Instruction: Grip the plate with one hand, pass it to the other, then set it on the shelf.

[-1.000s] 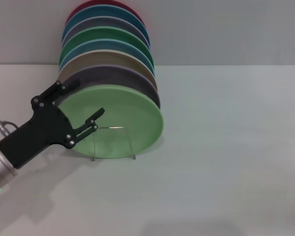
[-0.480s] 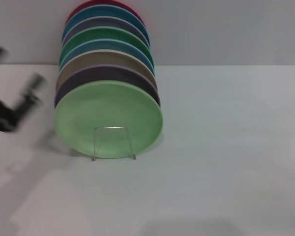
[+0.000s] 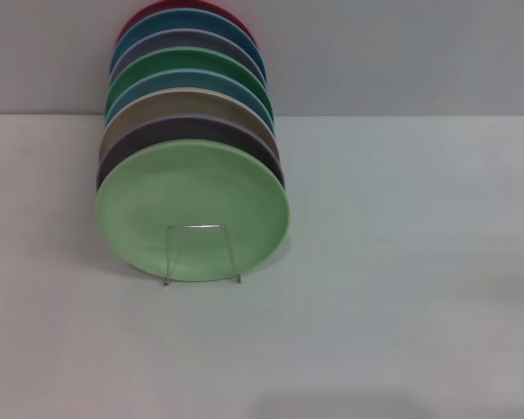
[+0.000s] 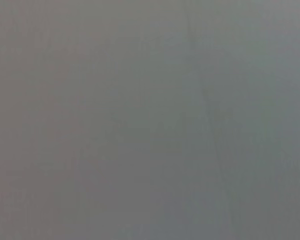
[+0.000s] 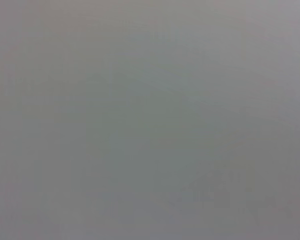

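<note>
The pale mint-green plate (image 3: pixel 192 205) stands upright at the front of a row of plates in the head view, left of centre. The thin silver wire shelf (image 3: pixel 201 253) shows as a rectangular loop in front of the plate's lower part. The plate leans against the plates behind it. Neither gripper is in the head view. Both wrist views show only a plain grey surface, with no fingers and no plate.
Several other plates stand in the row behind the mint one: a dark lilac one (image 3: pixel 131 144), a tan one (image 3: pixel 183 103), a darker green one (image 3: pixel 188 59) and a red one (image 3: pixel 170 7) at the back. The white table (image 3: pixel 402 262) spreads to the right and front.
My left gripper was open at the mint plate's left edge one second ago. It pulled away to the left and is now out of the head view. The plate stays on the shelf.
</note>
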Tool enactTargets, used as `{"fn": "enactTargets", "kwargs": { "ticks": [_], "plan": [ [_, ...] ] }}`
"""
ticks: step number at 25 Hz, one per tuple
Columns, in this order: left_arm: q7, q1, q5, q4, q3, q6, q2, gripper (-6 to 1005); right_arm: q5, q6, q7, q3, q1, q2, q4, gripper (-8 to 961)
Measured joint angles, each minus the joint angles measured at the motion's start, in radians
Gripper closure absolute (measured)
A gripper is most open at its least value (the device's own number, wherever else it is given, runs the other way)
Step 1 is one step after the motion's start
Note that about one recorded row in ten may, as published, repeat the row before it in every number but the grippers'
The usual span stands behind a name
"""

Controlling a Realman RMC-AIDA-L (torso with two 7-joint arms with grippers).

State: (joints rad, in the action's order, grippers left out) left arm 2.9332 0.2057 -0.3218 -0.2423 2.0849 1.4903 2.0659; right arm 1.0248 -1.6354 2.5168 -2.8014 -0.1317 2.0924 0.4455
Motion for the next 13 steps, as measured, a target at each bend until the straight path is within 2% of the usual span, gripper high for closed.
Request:
{"fn": "enactTargets", "kwargs": {
  "ticks": [7,13],
  "plan": [
    [-0.001,0.009,0.001,0.06,0.016,-0.027,0.006,276,-0.123,0.139,0.181,0.006,-0.047,0.0,-0.194,287],
    [-0.002,0.012,0.001,0.077,0.015,-0.028,0.008,276,-0.126,0.134,0.203,0.007,-0.048,0.0,-0.203,287]
  ]
}}
